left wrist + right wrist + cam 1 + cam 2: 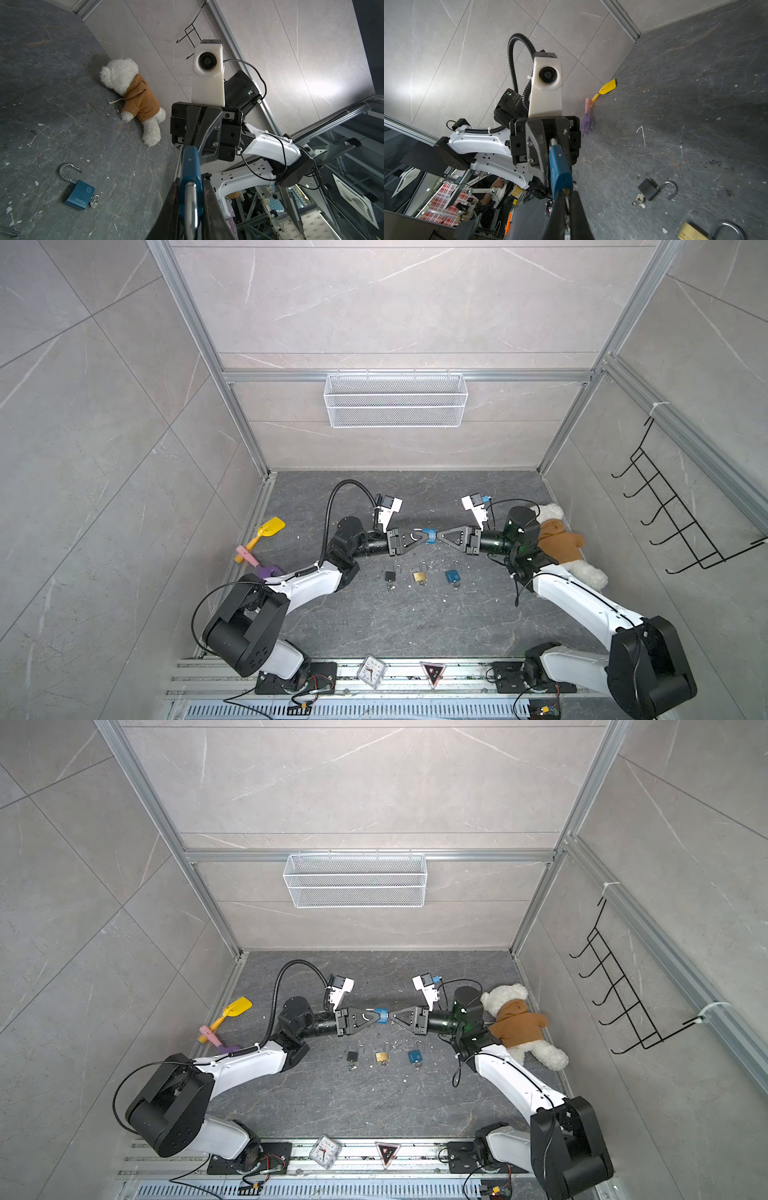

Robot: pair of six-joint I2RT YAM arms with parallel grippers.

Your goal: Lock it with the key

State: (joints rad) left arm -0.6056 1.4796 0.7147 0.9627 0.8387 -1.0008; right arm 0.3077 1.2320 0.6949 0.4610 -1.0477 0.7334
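Note:
A blue padlock [430, 535] [381, 1016] hangs in the air above the middle of the floor. My left gripper [424, 536] [191, 182] is shut on its body, and the silver shackle [190, 203] runs back between the fingers. From the other side my right gripper [439, 536] [568, 194] is shut on the key [567, 197], which sticks out of the bottom of the padlock [560, 170]. The two grippers meet tip to tip.
Three padlocks with raised shackles and keys lie in a row on the floor below: black [390, 576], brass [419, 576], blue [452, 576]. A teddy bear [557, 539] lies by the right wall, a yellow shovel [266, 533] and purple rake [266, 570] by the left. A clock [371, 670] lies on the front rail.

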